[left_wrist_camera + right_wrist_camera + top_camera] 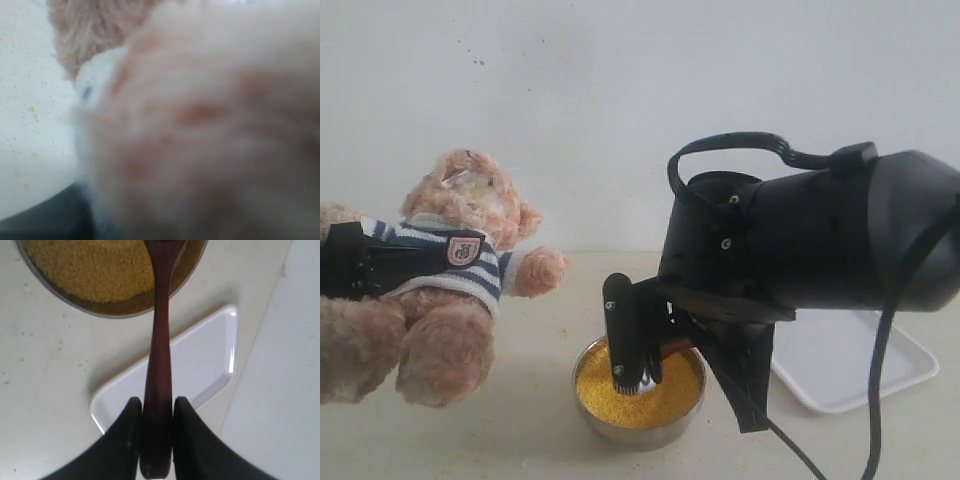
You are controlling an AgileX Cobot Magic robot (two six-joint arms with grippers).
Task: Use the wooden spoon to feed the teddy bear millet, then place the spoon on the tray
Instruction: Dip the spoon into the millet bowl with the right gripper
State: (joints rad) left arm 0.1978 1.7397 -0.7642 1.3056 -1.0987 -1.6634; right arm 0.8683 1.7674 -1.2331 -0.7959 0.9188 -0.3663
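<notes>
The chest badge on the teddy bear is showing marks too small to read. The left gripper is clamping the fluffy bear at nine o'clock of the steel bowl. The right gripper is pinching the smooth wooden spoon, which is dipping into the grainy millet. The white tray is lying at three o'clock.

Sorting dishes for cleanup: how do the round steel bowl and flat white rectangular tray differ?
The round steel bowl is deep and full of yellow millet; the flat white rectangular tray is shallow, bare where visible. The bowl is round, the tray four-sided. Both rest on the table.
</notes>
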